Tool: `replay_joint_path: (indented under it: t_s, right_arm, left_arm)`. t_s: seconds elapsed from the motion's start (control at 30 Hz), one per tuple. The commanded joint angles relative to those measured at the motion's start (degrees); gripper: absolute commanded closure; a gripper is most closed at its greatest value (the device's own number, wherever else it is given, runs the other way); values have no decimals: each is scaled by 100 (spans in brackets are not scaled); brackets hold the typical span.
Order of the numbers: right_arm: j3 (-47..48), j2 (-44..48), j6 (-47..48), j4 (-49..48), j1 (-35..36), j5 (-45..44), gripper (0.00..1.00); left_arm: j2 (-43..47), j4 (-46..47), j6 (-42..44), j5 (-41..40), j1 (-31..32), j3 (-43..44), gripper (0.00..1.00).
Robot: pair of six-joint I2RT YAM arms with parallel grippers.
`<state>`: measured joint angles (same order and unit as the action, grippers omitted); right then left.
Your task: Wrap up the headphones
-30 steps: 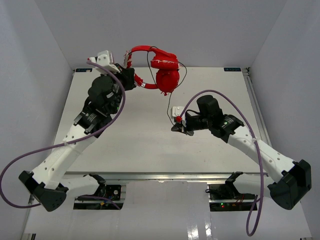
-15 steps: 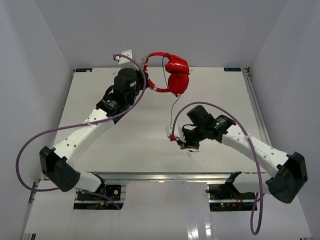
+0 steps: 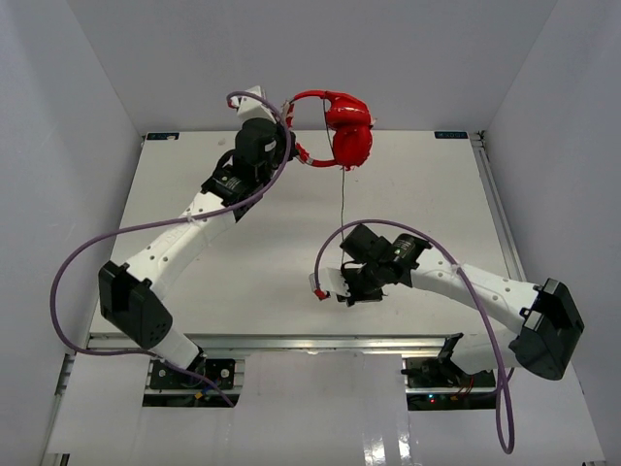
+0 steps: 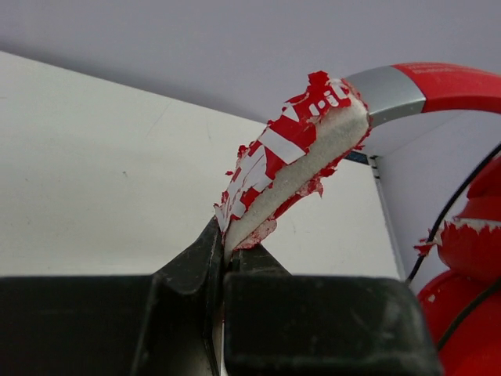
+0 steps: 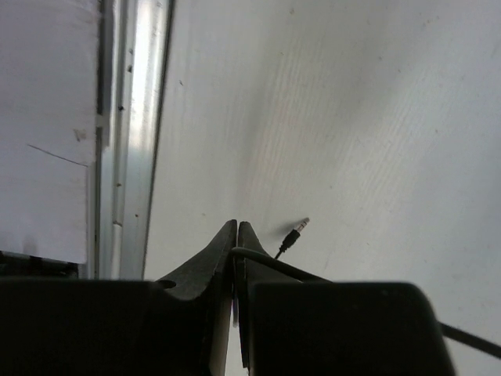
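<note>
The red headphones (image 3: 347,134) hang in the air over the table's far edge. My left gripper (image 3: 286,141) is shut on their headband. In the left wrist view the jaws (image 4: 225,251) pinch the worn red-and-white headband padding (image 4: 293,160), with a red cup (image 4: 470,313) at the right. The thin black cable (image 3: 342,209) runs straight from the cups toward the near side to my right gripper (image 3: 342,289), low over the table. In the right wrist view that gripper (image 5: 236,231) is shut on the cable (image 5: 270,262), and the jack plug (image 5: 295,233) sticks out just past the fingertips.
The white table (image 3: 243,262) lies inside grey walls. A metal rail (image 5: 129,117) runs along the table's near edge, close to my right gripper. Purple arm cables (image 3: 68,282) loop beside both arms.
My left arm has carried the headphones right and down. My right gripper has moved nearer with the cable, which now runs straight.
</note>
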<state>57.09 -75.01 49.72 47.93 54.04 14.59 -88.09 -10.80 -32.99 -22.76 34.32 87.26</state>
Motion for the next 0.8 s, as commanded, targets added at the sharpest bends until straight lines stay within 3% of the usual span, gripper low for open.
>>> replay_joint_path:
  t_s: [0.0, 0.17, 0.4, 0.77]
  right_arm:
    - [551, -152, -102, 85, 159, -1729, 92]
    - [1105, -191, -62, 101, 158, -2883, 92]
    - [1055, -220, 187, -426, 113, -4454, 92]
    - [1823, -210, 178, -768, -519, -4822, 92]
  left_arm:
    - [-406, 271, -81, -246, -57, 354, 100]
    - [-940, 252, 274, -246, -57, 107, 100]
    - [-1366, 382, 872, 641, 99, -518, 100]
    - [-966, 651, 1599, 2218, 478, -1868, 100]
